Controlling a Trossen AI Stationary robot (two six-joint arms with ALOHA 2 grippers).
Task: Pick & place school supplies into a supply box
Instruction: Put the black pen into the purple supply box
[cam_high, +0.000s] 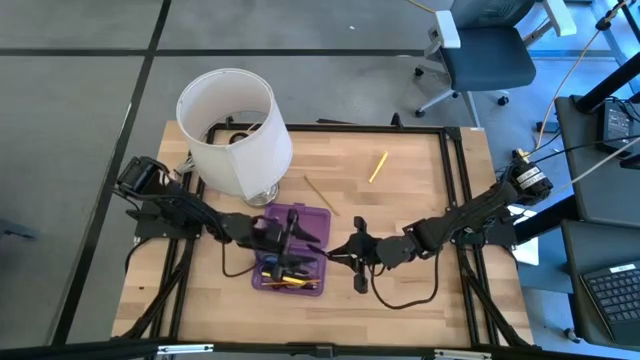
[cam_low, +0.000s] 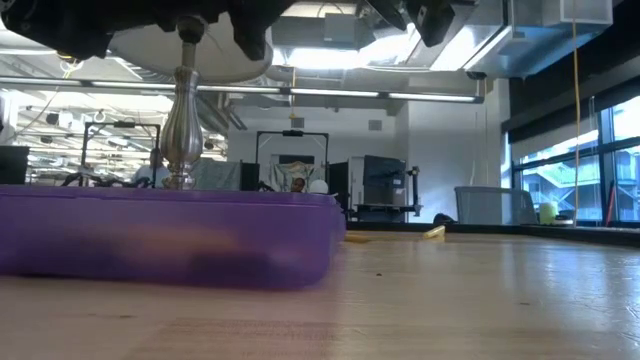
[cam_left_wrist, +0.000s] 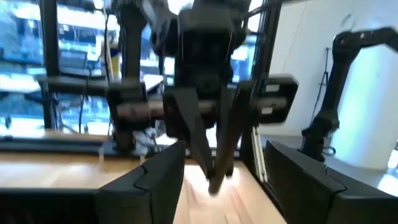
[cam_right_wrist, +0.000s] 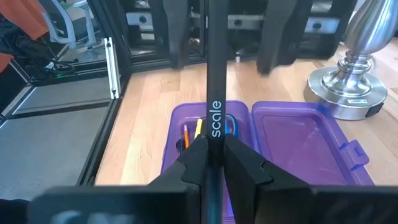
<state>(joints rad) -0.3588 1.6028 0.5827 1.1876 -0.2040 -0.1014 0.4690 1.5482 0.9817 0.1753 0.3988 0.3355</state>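
The right gripper (cam_right_wrist: 210, 163) has its fingers closed on a dark pen (cam_right_wrist: 214, 93), long axis pointing ahead. The purple supply box (cam_right_wrist: 205, 127) lies open just beyond. The left gripper (cam_high: 268, 233) hovers above the box; finger state undetermined.

A translucent purple plastic pencil case (cam_right_wrist: 292, 140) lies open on a light wooden table (cam_high: 420, 180) with pale, streaked grain. Inside its tray show an orange pencil (cam_right_wrist: 185, 134), a yellow pencil (cam_right_wrist: 198, 128) and a curve of blue scissor handle (cam_right_wrist: 231, 125). The black right gripper (cam_right_wrist: 214, 163) holds a dark slim pen (cam_right_wrist: 215, 93) printed with the white word "scale". A white cylindrical lampshade (cam_high: 235, 130) stands on a shiny silver metal base (cam_right_wrist: 348, 87). A yellow pencil (cam_high: 378, 166) lies far right on the wood, and a thin tan wooden pencil (cam_high: 320, 194) lies nearer the case. The left gripper (cam_high: 292, 236) is black. The floor is grey.
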